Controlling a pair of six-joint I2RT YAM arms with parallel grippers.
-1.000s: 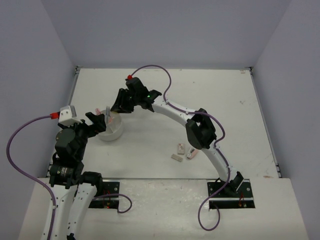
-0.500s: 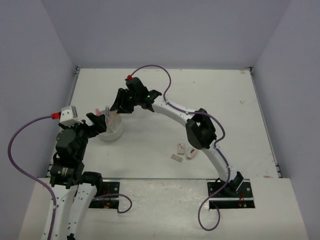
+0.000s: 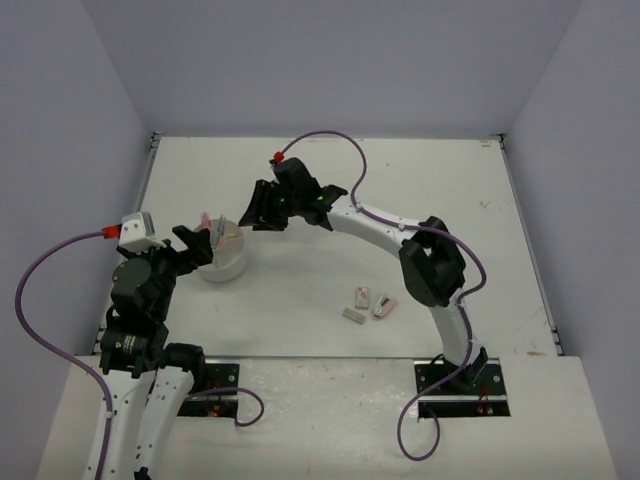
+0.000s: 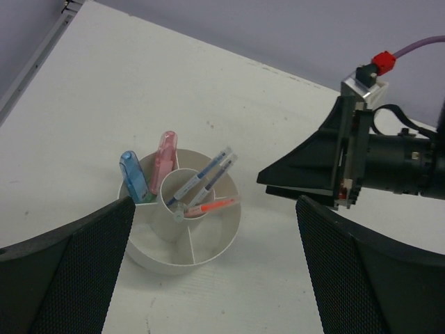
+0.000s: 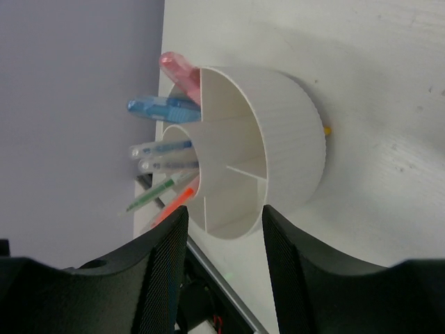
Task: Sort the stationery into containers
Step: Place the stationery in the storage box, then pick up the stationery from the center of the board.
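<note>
The round white container stands at the table's left, split into compartments. In the left wrist view the container holds several thin pens in its middle tube, an orange pen among them. A blue marker and a pink marker stand in an outer compartment. Three small erasers lie on the table to the right. My left gripper is wide open high above the table, short of the container. My right gripper hangs open and empty just up and right of it, facing the container.
The right gripper's black fingers loom just right of the container in the left wrist view. Purple walls close in the table at the back and sides. A raised metal edge runs along the table's left side.
My right gripper has drawn back to the right, away from the container, its jaws a little wider. The left arm has stayed put.
</note>
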